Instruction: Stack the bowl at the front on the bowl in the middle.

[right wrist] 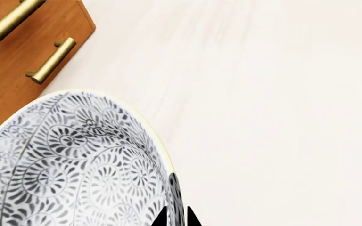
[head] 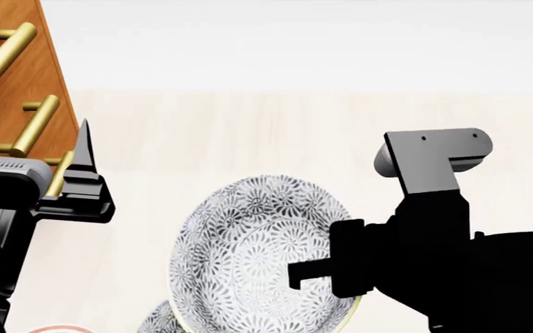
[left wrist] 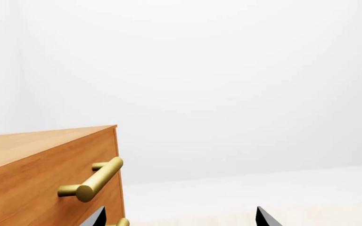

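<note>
A grey-and-white patterned bowl (head: 257, 250) hangs tilted above the table, and my right gripper (head: 296, 274) is shut on its rim. In the right wrist view the bowl (right wrist: 68, 169) fills the near side, with its rim pinched between the two black fingertips of the right gripper (right wrist: 176, 220). Just under the held bowl, the edge of a second patterned bowl (head: 160, 320) shows at the bottom of the head view. My left gripper (head: 30, 132) stands open at the left beside the cabinet, and its fingertips (left wrist: 96, 217) have nothing between them.
A wooden drawer cabinet (head: 7, 83) with brass bar handles (left wrist: 93, 181) stands at the far left, close to the left gripper. A red-rimmed object (head: 58, 328) peeks in at the bottom left. The pale table (head: 276, 132) stretches beyond the bowl.
</note>
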{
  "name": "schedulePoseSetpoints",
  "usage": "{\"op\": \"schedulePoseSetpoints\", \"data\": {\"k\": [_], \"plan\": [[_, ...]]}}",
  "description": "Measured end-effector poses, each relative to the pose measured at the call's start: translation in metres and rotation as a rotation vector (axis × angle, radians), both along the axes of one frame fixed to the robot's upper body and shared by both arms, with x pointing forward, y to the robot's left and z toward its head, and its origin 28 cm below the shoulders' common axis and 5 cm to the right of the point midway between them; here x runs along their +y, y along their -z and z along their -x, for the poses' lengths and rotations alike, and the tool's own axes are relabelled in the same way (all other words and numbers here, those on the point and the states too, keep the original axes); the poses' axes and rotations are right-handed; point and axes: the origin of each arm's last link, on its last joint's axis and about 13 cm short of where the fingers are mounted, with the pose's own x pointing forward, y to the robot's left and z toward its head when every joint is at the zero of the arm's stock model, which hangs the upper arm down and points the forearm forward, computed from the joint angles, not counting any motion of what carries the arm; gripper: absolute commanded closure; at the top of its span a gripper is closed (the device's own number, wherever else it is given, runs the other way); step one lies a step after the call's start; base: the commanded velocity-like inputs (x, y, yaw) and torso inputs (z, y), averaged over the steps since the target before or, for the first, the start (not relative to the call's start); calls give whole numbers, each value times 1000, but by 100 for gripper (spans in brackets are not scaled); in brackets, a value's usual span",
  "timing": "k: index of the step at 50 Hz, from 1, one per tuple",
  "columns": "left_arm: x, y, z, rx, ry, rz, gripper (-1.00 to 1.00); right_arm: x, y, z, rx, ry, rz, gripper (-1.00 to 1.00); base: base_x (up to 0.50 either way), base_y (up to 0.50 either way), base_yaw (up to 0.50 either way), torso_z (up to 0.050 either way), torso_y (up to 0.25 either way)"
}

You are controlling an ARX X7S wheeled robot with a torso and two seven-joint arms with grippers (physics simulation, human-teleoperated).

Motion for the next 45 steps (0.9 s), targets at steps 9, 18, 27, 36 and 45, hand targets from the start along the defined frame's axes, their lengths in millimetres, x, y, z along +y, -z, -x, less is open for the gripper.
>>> {"op": "schedulePoseSetpoints", "data": {"k": [9,18,27,36,45], "plan": [[0,-1,-1,-2,0,1,-100,9,6,11,3,-72,7,100,0,0,0,0,0],[0,-1,-1,-4,-1,1,-100,15,13,17,15,-121,0,100,0,0,0,0,0],[1,-1,-1,-4,-3,2,-100,17,20,18,57,-144,-31,100,0,0,0,0,0],[1,-1,0,-5,-5,1,-100,17,26,16,89,-151,-57,100,0,0,0,0,0],[2,0,0,-1,-6,1,-100,17,32,10,110,-149,-75,100,0,0,0,0,0]]}}
